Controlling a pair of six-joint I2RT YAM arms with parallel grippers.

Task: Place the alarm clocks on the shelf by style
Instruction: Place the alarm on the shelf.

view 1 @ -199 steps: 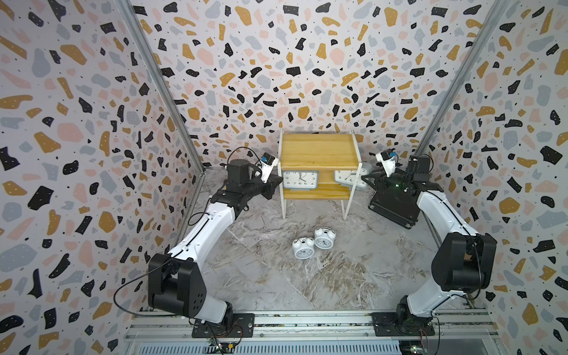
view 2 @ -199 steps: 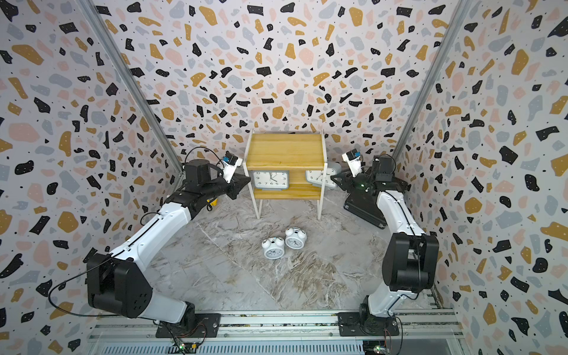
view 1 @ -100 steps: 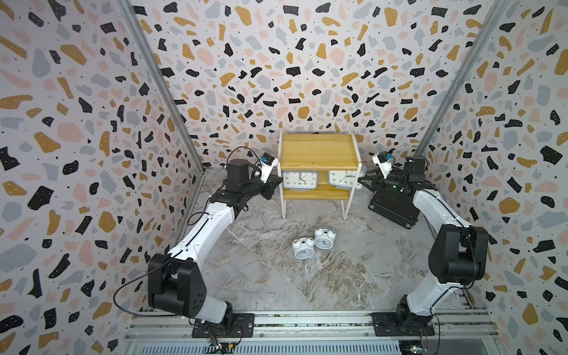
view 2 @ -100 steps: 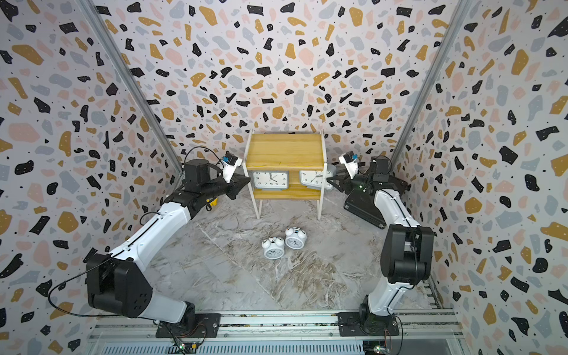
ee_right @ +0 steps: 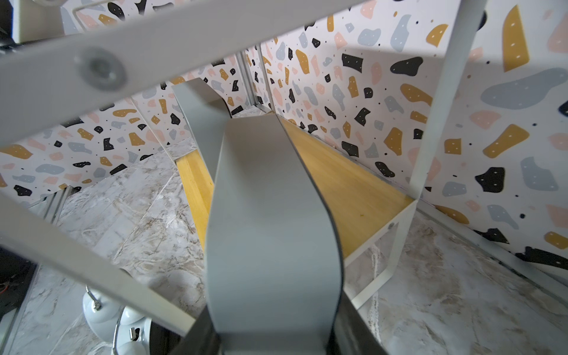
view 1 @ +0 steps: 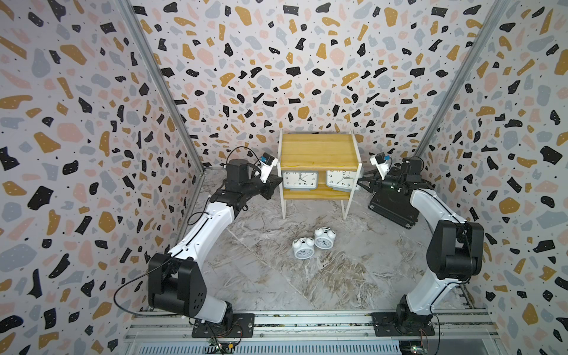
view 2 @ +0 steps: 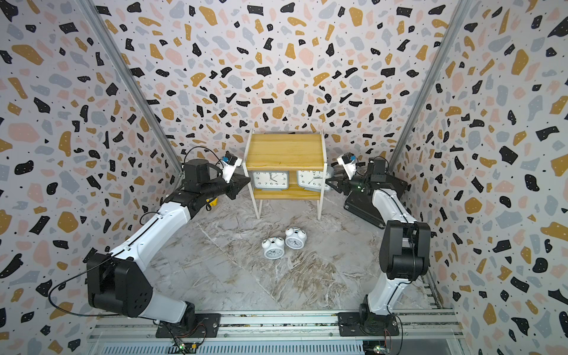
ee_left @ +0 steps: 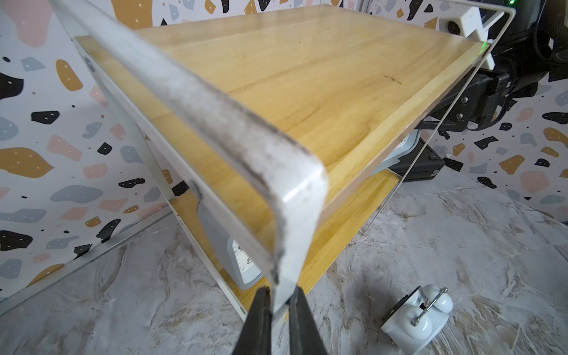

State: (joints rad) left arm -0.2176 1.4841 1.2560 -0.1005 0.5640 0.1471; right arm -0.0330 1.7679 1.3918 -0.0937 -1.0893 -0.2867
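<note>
- The shelf [view 1: 318, 150] stands against the back wall.
- The left gripper [ee_left: 279, 295] is clamped on the shelf's thin white frame, at a front corner post.
- The right gripper [view 1: 362, 182] reaches into the shelf's opposite side, its jaws closed on the tilted grey clock [view 1: 339, 179], which sits askew on the shelf's lower board.
- The upright grey clock [view 1: 300, 179] stands just beside it on the same board, dial facing the front.
- The nearer twin-bell clock [view 1: 324, 238] and the farther twin-bell clock [view 1: 303, 248] lie on the floor in front of the shelf, touching each other.
- A black box [view 1: 393, 206] lies on the floor beside the shelf, under the right arm.
</note>
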